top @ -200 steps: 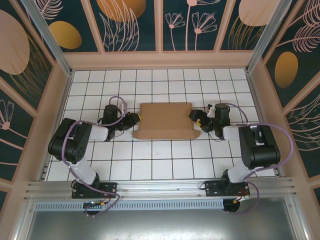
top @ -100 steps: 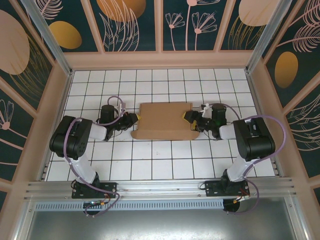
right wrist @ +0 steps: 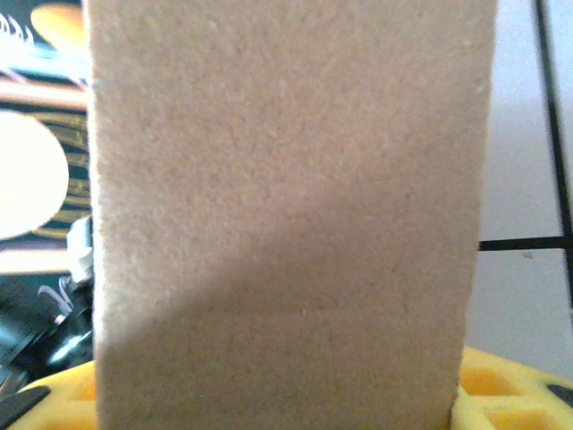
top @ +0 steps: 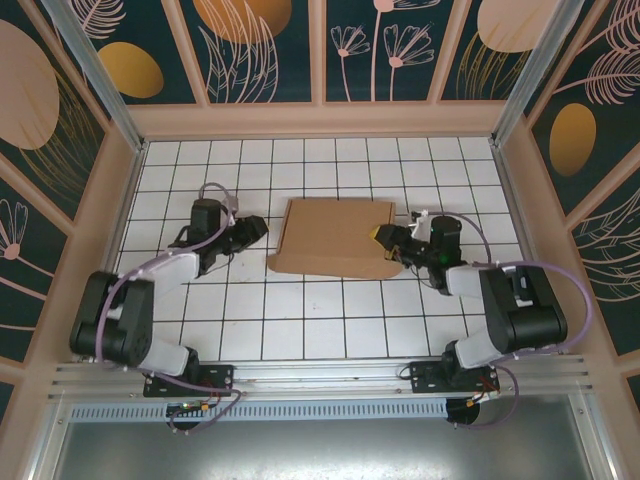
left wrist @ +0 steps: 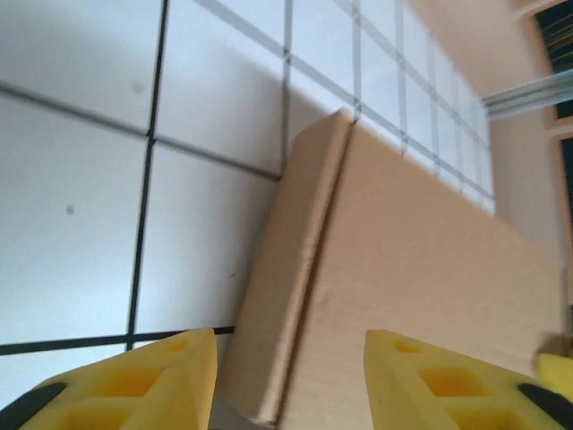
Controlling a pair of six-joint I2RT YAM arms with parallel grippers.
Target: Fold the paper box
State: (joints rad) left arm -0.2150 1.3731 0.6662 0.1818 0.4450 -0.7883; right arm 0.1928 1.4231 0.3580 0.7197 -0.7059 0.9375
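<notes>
While the left gripper (left wrist: 290,340) sits with jaws parted, gripping nothing, the paper box (top: 335,238) lies just ahead of it, its near end facing the gap. Right gripper (top: 385,240) is at the box's opposite end. Cardboard spans between its fingers (right wrist: 512,387); can't tell whether it's clamped.
</notes>
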